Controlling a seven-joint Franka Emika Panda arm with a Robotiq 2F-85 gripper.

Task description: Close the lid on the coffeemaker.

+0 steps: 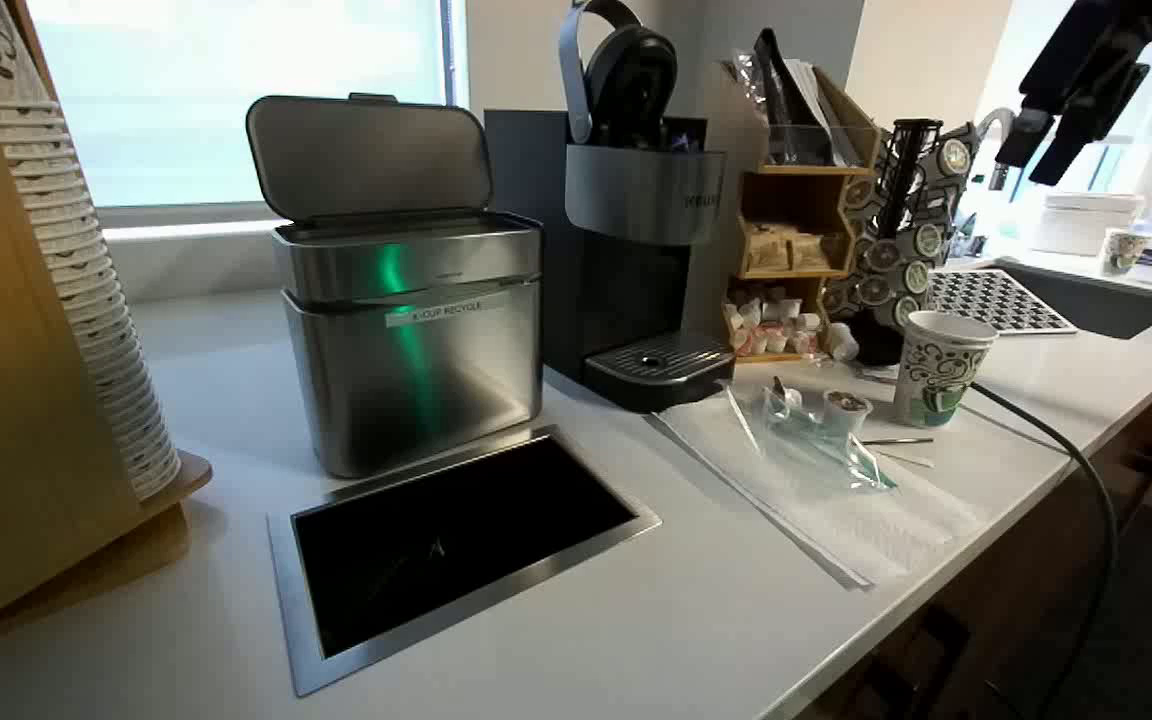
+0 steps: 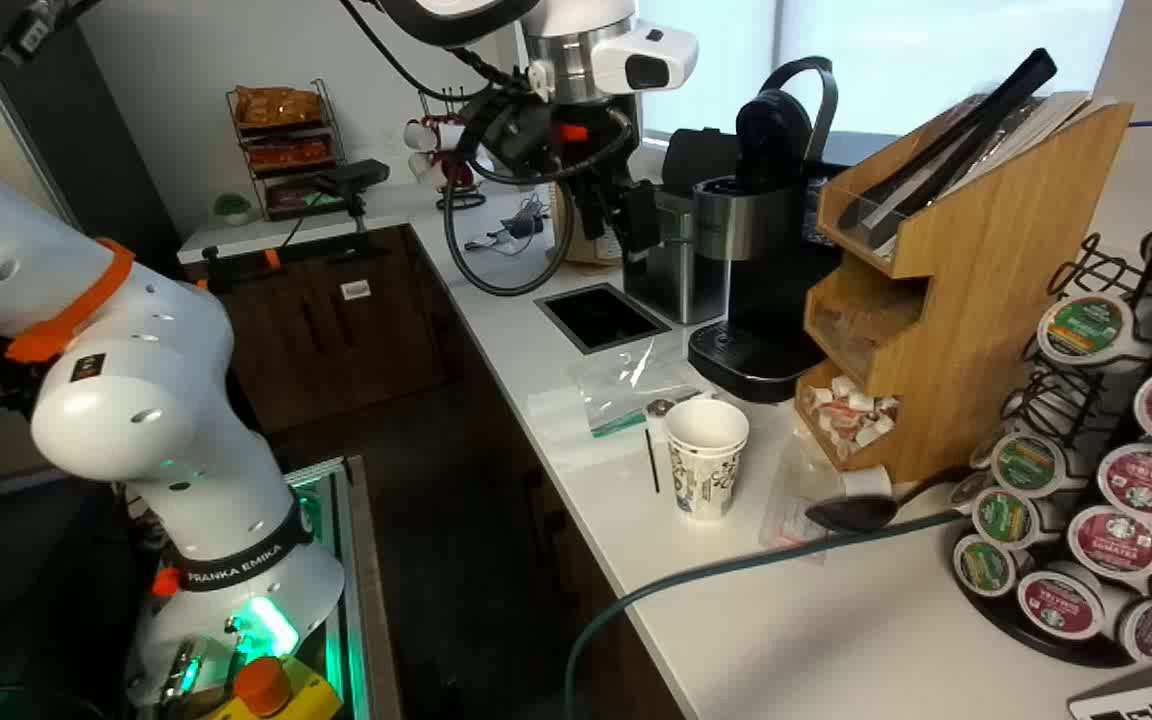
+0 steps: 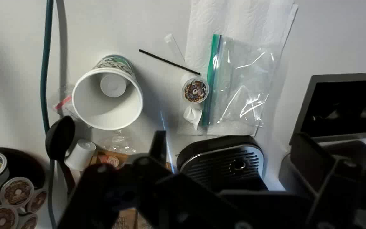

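Observation:
The coffeemaker stands against the wall between the steel bin and the wooden rack; it also shows in an exterior view. Its lid is raised upright, with its black inside facing forward and the silver handle loop up; it shows raised in both exterior views. In the wrist view only the machine's drip base shows clearly; the lid is not seen there. My gripper is open and empty, its fingers wide apart. In an exterior view the gripper hangs over the counter, apart from the machine.
The steel bin with its flip lid up stands beside the coffeemaker, behind a counter opening. The wooden rack and pod carousel stand on the other side. Paper cups, a plastic bag and a cable lie in front.

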